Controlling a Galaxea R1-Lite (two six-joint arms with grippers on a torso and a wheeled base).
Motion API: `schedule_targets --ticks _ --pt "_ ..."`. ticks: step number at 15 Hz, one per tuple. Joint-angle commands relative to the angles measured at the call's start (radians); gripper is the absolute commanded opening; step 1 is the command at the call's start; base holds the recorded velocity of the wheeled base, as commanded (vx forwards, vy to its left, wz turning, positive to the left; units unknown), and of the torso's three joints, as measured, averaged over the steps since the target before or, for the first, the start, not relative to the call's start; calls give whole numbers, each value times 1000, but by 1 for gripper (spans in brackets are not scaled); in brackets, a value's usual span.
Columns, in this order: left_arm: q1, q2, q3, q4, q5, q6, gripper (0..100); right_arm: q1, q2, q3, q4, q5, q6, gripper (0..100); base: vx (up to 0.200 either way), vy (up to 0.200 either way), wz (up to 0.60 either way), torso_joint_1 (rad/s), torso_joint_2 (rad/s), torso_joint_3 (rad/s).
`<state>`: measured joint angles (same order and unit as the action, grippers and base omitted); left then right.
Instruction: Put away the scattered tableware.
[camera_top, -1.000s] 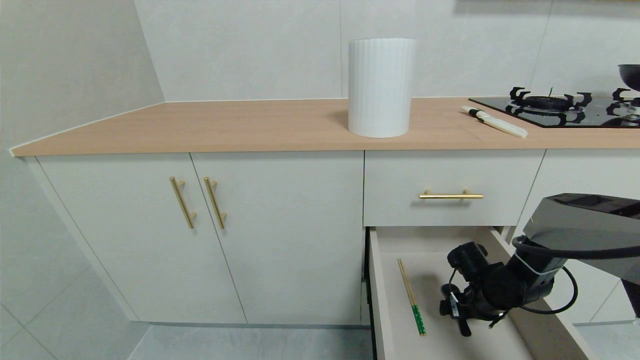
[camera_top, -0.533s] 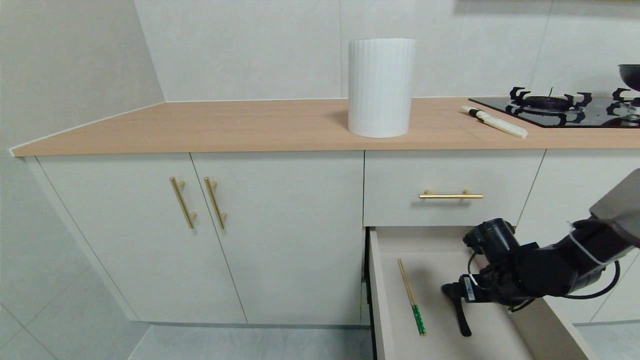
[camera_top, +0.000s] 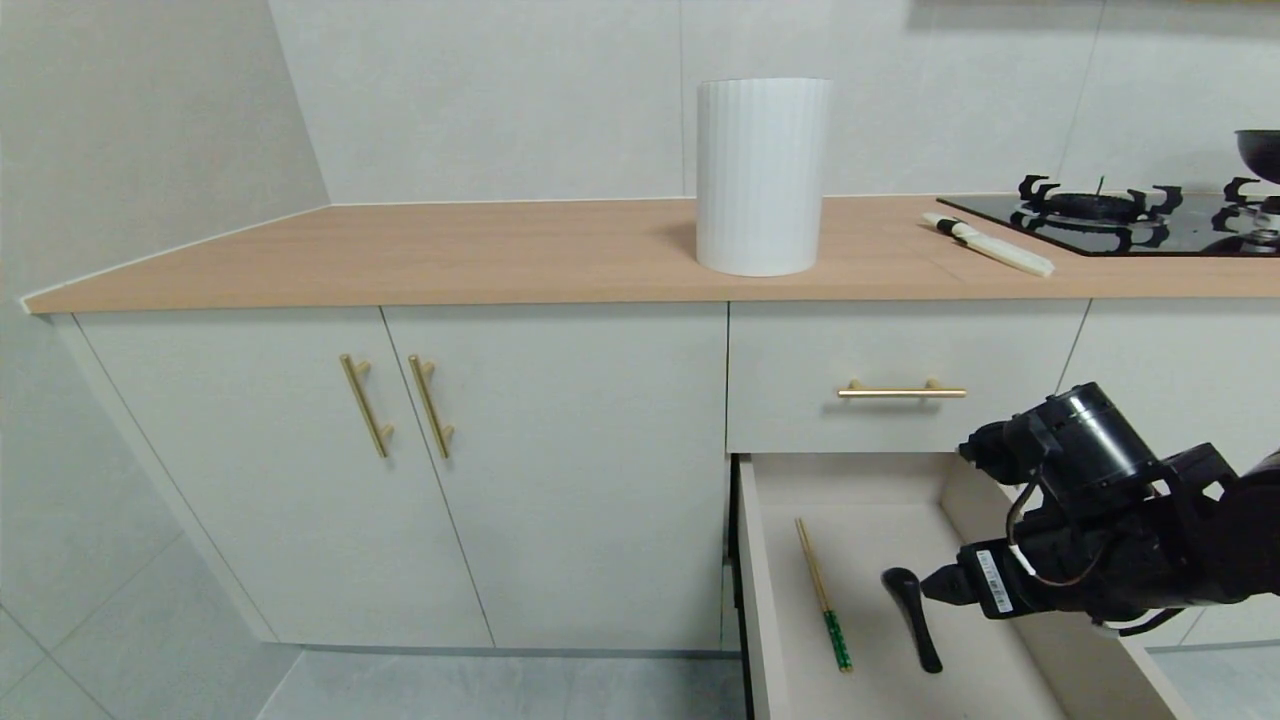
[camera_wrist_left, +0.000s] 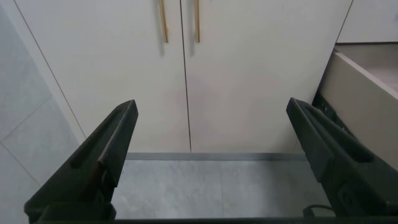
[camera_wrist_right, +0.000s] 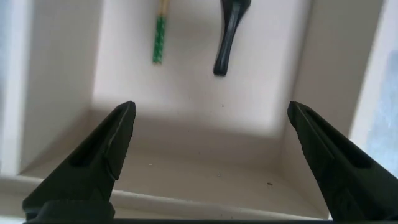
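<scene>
The lower drawer stands pulled out. On its floor lie a pair of wooden chopsticks with green ends and, to their right, a black spoon. My right gripper hovers above the drawer's right side, just beside the spoon's head and apart from it. In the right wrist view that gripper is open and holds nothing, with the spoon and chopsticks beyond it. A white knife lies on the countertop near the stove. My left gripper is open, low before the cabinet doors.
A tall white ribbed container stands on the wooden countertop. The black gas stove is at the right. A shut drawer with a gold handle sits right above the open one. Double cabinet doors are shut.
My right gripper has moved away from the black spoon, which still lies on the drawer floor. The arm has risen and drawn back to the right.
</scene>
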<state>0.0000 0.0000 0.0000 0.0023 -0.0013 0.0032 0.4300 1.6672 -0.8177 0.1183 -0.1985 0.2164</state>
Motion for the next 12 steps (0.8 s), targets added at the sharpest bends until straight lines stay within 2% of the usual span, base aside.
schedule_targets --ticks 1,3,12 --pt "0 0 0 1 0 0 100 7 -40 2 0 -1 0 100 0 0 0 0 0 0" --pt "0 0 0 1 0 0 100 7 -41 3 0 -1 0 100 0 0 0 0 0 0" --pt "0 0 0 1 0 0 100 9 -64 12 0 -1 -2 100 -200 0 0 1 2 2"
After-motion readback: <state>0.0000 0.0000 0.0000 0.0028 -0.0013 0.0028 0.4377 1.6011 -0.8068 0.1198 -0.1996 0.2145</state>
